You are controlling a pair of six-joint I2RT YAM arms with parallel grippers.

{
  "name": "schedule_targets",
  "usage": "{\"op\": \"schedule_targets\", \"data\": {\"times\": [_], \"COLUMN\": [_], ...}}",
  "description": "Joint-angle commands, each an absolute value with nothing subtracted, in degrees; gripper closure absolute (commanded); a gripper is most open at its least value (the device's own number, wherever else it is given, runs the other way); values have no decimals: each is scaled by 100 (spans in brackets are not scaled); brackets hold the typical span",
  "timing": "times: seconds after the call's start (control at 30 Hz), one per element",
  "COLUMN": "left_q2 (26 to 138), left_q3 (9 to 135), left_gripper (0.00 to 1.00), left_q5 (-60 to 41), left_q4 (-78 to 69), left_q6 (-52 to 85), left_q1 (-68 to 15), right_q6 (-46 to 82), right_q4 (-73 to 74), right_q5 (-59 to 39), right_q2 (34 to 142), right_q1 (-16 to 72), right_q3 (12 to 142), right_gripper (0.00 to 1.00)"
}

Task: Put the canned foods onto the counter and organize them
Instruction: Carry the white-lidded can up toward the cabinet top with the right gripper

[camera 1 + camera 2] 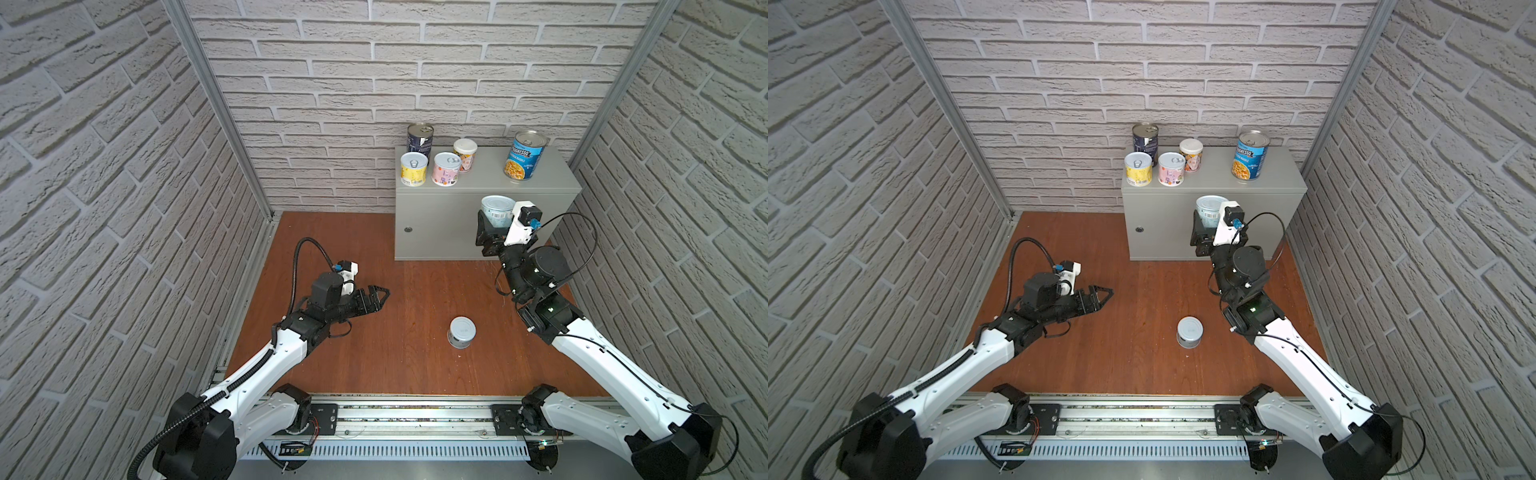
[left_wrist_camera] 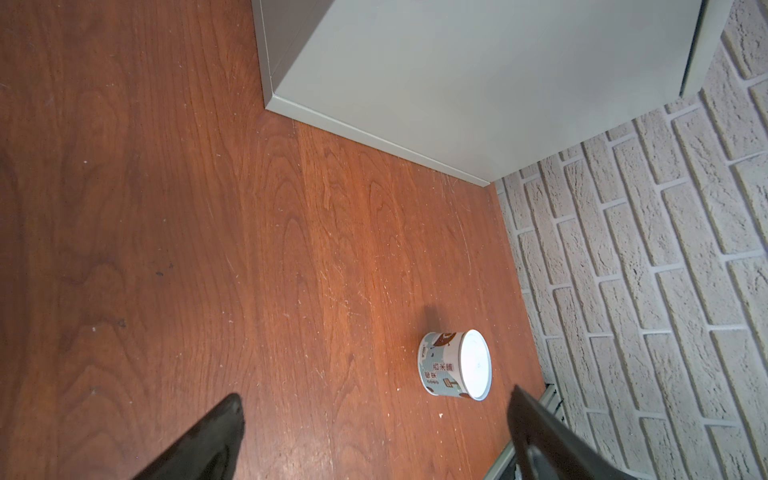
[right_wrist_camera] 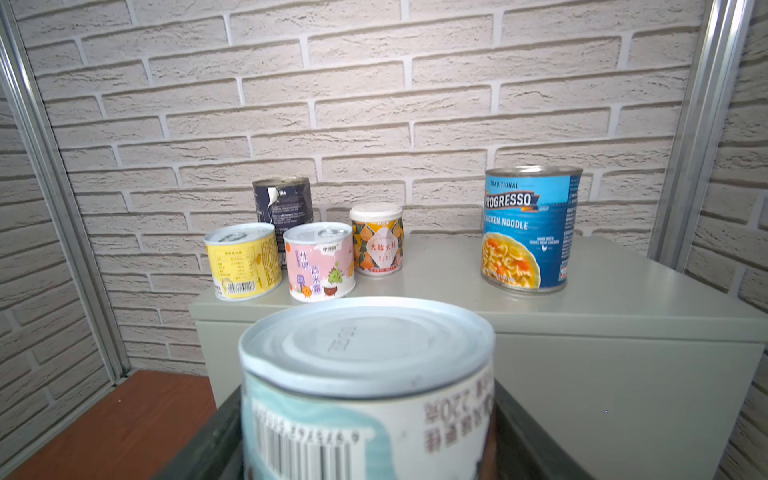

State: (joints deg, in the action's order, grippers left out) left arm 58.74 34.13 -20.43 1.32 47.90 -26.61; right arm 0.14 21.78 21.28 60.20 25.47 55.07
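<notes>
Our right gripper (image 1: 496, 226) clamps the teal can (image 1: 497, 210), high in front of the counter (image 1: 552, 178) — lifted enough, we judge its base clears the rim; left gripper (image 1: 381, 296) gapes empty.

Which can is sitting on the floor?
The short pale teal can on the wooden floor; five stand on the grey counter, and the right gripper holds a second teal can.

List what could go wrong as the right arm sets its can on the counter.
The teal can in the right gripper hangs before the counter, seemingly above its top; lowered too early, it may hit the edge. Set down carelessly, it might topple the Progresso can or pink can.
</notes>
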Motion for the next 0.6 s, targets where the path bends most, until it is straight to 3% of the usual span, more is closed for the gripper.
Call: {"op": "schedule_targets", "data": {"times": [0.0,0.57], "left_q2": [5740,5651], "left_q3": [3357,3340], "left_gripper": [2,2], "left_q5": [-2048,-2030], "left_q4": [-231,-123], "left_q6": [4816,4693], "left_q1": [-2605,-2610], "right_q6": [-19,1053], "right_q4": [3082,3329], "right_q5": [1744,945], "right_q2": [6163,7540], "right_q1": [2374,1380], "right_q3": [5961,7233], "right_gripper": [39,39]}}
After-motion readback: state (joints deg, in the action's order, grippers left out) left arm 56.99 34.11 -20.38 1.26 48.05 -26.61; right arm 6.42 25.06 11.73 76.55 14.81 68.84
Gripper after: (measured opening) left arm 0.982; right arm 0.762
